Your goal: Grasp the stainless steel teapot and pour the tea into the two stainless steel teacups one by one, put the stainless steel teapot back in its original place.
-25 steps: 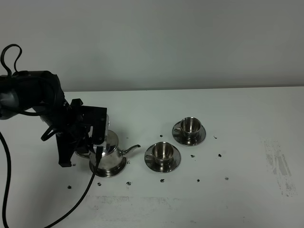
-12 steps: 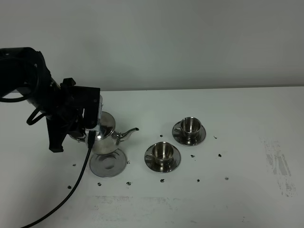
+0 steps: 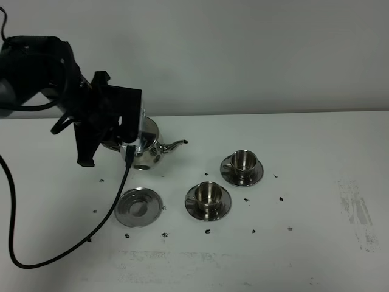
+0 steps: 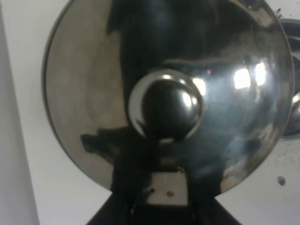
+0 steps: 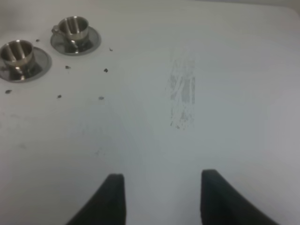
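While it hangs aloft, shiny domed teapot (image 3: 151,151)

The left arm (image 3: 42,79) fills the upper left of the high view, black and bent, its wrist block angled down toward the middle of the frame. The left gripper (image 3: 129,145) hangs in the air, apparently clamped on the handle of the stainless steel teapot (image 3: 149,155); its fingers are hidden behind the wrist. The right gripper (image 5: 161,174) shows two dark fingers (image 5: 115,197) at the bottom of its wrist view, spread wide apart
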